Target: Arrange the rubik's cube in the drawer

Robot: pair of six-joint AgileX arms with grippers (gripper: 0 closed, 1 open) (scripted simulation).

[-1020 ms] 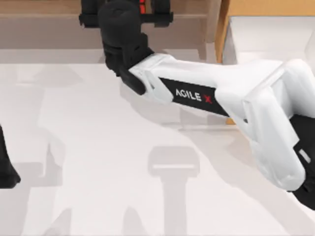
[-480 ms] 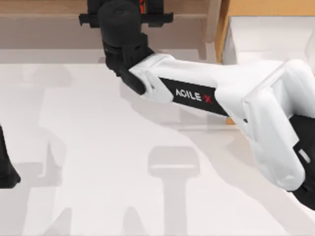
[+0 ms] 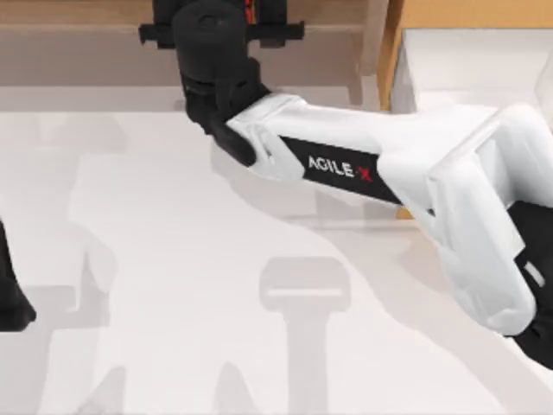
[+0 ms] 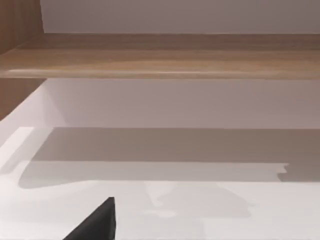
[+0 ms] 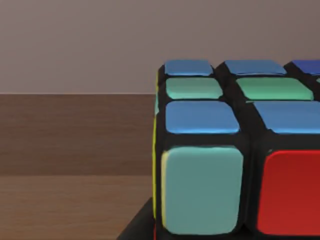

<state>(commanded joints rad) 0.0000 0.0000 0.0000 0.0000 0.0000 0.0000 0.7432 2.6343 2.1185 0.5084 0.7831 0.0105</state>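
The rubik's cube [image 5: 235,150] fills the right wrist view, its blue, green, teal and red squares edged in black, resting on a wooden surface. From above, just a red sliver of the cube [image 3: 249,10] peeks out beside my right wrist. My right gripper [image 3: 220,10] is over the long shelf at the back, shut on the cube, and one dark finger [image 5: 136,227] presses the cube's side. The drawer [image 3: 396,52] stands open at the back right, showing its white interior. My left gripper [image 3: 10,298] is parked at the table's left edge.
The long wooden shelf [image 3: 86,22] runs along the back of the table, left of the drawer; the left wrist view shows the shelf board [image 4: 160,57] too. My right arm [image 3: 389,173] reaches diagonally across the table's right half. The white tabletop [image 3: 173,285] lies below.
The right gripper's fingers drew inward around the cube between one second and half a second ago. Since then nothing has moved. The left arm is still.
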